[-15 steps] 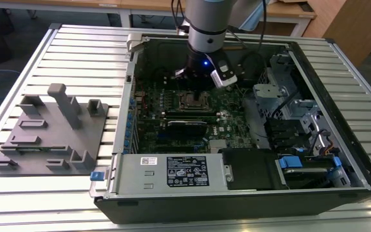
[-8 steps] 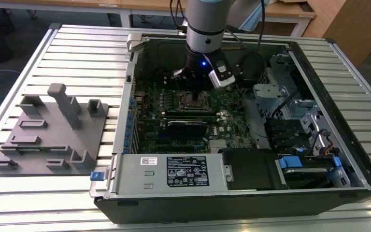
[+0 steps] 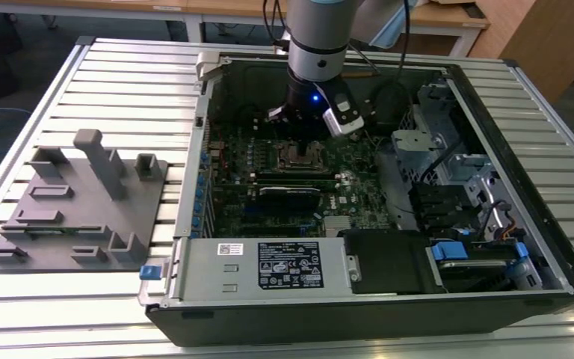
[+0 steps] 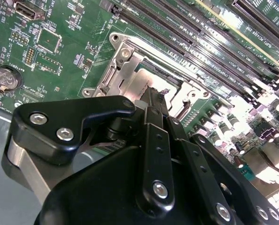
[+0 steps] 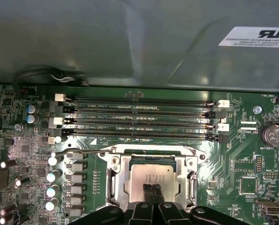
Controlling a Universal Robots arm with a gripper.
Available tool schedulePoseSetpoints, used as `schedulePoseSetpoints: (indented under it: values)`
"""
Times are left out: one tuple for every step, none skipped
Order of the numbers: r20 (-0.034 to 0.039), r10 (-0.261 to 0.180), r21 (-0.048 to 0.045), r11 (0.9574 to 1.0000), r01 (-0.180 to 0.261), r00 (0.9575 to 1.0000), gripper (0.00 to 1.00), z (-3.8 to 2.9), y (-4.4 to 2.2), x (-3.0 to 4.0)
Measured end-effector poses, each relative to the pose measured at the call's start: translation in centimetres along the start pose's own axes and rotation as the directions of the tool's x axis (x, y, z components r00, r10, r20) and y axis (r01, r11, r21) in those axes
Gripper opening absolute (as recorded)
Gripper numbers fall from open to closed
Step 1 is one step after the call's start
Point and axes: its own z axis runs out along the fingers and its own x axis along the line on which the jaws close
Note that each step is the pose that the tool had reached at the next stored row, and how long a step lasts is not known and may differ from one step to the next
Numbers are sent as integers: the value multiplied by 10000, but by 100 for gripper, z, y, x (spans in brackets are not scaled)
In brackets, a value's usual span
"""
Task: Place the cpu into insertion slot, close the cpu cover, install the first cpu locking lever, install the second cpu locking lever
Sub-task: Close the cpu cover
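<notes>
Presently the gripper (image 5: 153,192) has its two black fingertips (image 5: 148,193) drawn together, only a seam between them, and nothing pinched that I can see. They sit over the cpu (image 5: 153,174), on the half of its dull silver top that lies away from the memory slots (image 5: 139,119). Whether they touch the metal or hover just above it I cannot tell. So the chip lies straight under the jaws, not off to either side. It is squarish, with no long axis to speak of, and rests down in the insertion slot (image 5: 112,185). The cpu cover (image 5: 153,156) looks to lie flat around it, chip showing through the window, though that is my judgement. A thin metal rod (image 5: 80,152), likely a locking lever, runs along the slot's side nearest the memory slots, parallel to them and apart from the tips. In the exterior view the arm (image 3: 317,37) stands over the far part of the green board (image 3: 235,172) inside the open computer case (image 3: 367,321). A grey fixture block (image 3: 78,202) sits well apart toward the exterior view's left.
</notes>
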Motion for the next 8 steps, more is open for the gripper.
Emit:
schedulePoseSetpoints:
  values:
    - [3,0,-5,10000,0,10000,10,-2,0,0]
    - [3,1,-8,10000,-1,10000,10,-2,0,0]
    - [3,1,-9,10000,-1,10000,10,-2,0,0]
    - [3,1,-9,10000,-1,10000,10,-3,0,0]
    - [2,0,-9,10000,0,10000,10,-4,0,0]
    - [2,0,-10,10000,0,10000,10,-4,0,0]
    - [2,0,-11,10000,0,10000,10,-4,0,0]
    - [2,0,-10,10000,0,10000,10,-6,0,0]
